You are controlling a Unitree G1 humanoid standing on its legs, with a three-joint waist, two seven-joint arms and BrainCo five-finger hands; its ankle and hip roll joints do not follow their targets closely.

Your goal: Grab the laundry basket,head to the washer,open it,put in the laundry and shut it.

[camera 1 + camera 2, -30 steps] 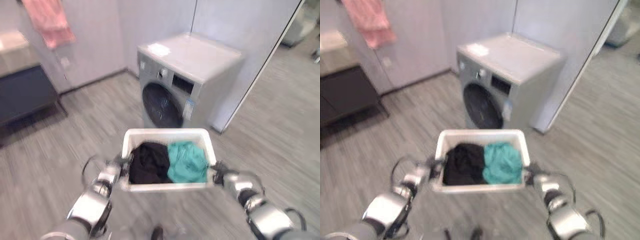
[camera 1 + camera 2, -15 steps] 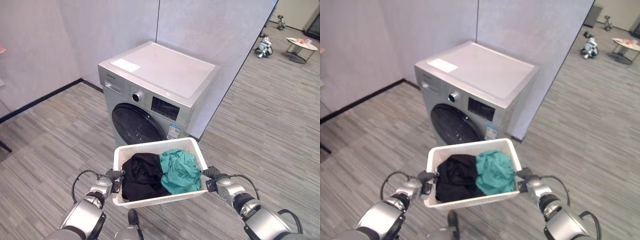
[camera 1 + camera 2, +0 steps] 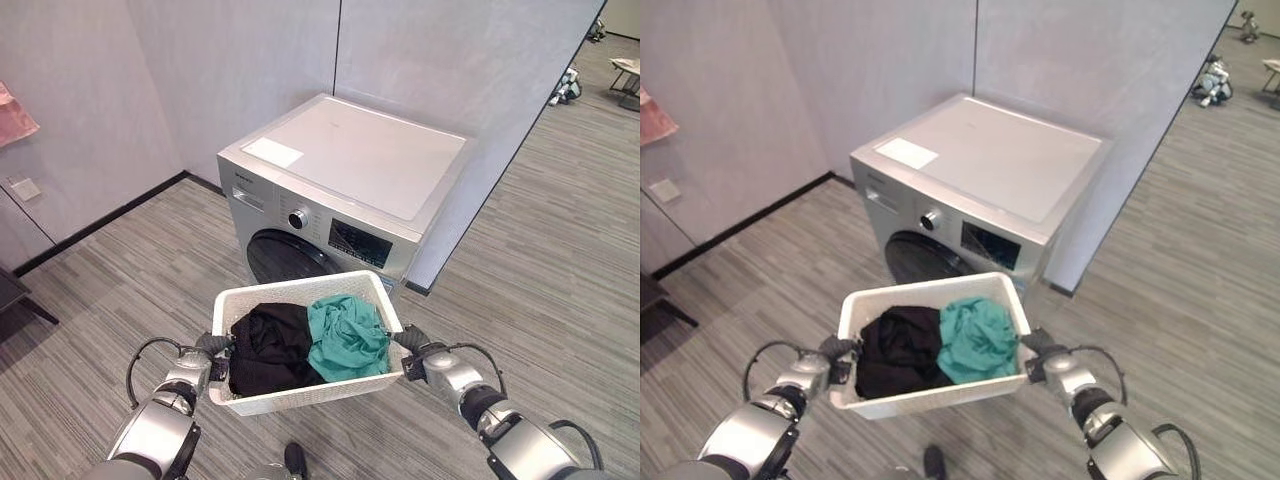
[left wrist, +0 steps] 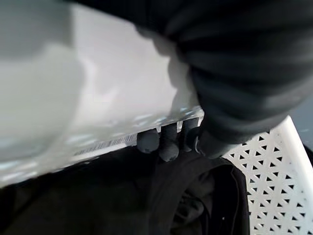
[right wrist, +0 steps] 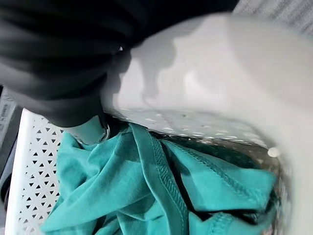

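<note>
Left hand (image 3: 211, 360) and right hand (image 3: 418, 357) each grip a rim of the white laundry basket (image 3: 285, 393); washer (image 3: 340, 196) just beyond.

Laundry basket (image 3: 298, 391): white plastic w/ perforated lattice walls, smooth rim; holds soft matt cloth, a black garment (image 3: 265, 346) & a teal garment (image 3: 346, 336). Washer (image 3: 345, 200): silver-grey metal body, smooth satin top, dark glossy door. Floor (image 3: 110, 290): grey wood-look planks, matt.

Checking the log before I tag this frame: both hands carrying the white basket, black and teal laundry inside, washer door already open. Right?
Not quite: the washer door is shut, as the left eye view shows. The rest holds: left hand and right hand carry the white basket, with black laundry and teal laundry inside.
</note>
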